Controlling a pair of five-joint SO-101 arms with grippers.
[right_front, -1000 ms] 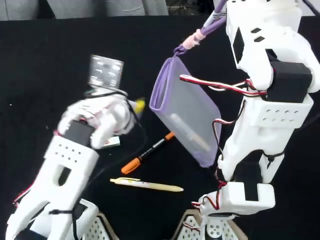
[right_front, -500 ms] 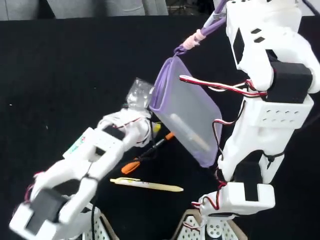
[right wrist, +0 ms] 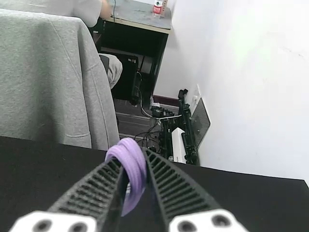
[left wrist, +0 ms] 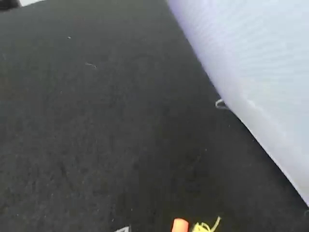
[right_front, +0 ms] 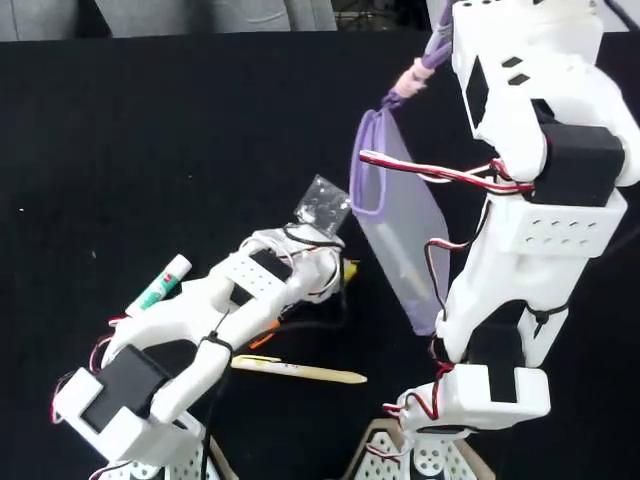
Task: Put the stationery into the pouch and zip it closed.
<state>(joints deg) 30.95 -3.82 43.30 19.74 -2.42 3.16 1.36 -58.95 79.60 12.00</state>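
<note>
The right gripper [right wrist: 130, 162] pinches the purple strap [right wrist: 133, 175], so the pouch [right_front: 400, 230] hangs at the middle right of the high view, its open mouth [right_front: 366, 165] turned left. The left gripper [right_front: 338, 268] sits just below and left of that mouth; I cannot tell if it is open. A pale long thing [right_front: 406, 275] seems to lie inside. A yellow pen [right_front: 300, 372] and a marker [right_front: 160, 285] lie lower left.
</note>
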